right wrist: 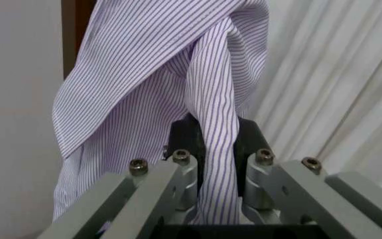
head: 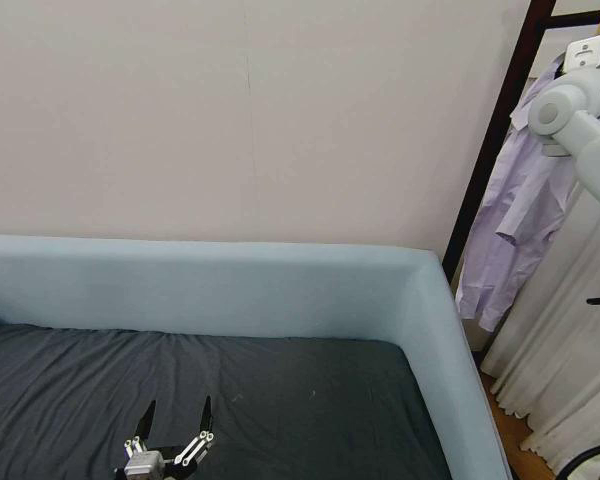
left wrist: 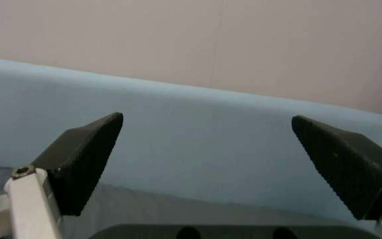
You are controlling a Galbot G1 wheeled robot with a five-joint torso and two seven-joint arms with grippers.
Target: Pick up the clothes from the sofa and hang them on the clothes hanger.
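Observation:
A lilac striped shirt (head: 510, 200) hangs at the right beside the dark post of the clothes rack (head: 493, 140). In the right wrist view, my right gripper (right wrist: 214, 137) is shut on a twisted fold of that shirt (right wrist: 151, 74), with the cloth pinched between the black pads (right wrist: 247, 142). The right arm (head: 580, 115) reaches up at the top right of the head view. My left gripper (head: 176, 425) hovers low over the sofa's dark grey seat (head: 310, 400), open and holding nothing. Its wide-spread fingers (left wrist: 88, 154) face the light blue backrest (left wrist: 198, 144).
The light blue sofa (head: 230, 285) runs along a plain wall, and its right armrest (head: 450, 370) ends near the rack. White curtains (head: 570, 330) hang behind and right of the shirt. A strip of wooden floor (head: 510, 435) lies between the sofa and the curtains.

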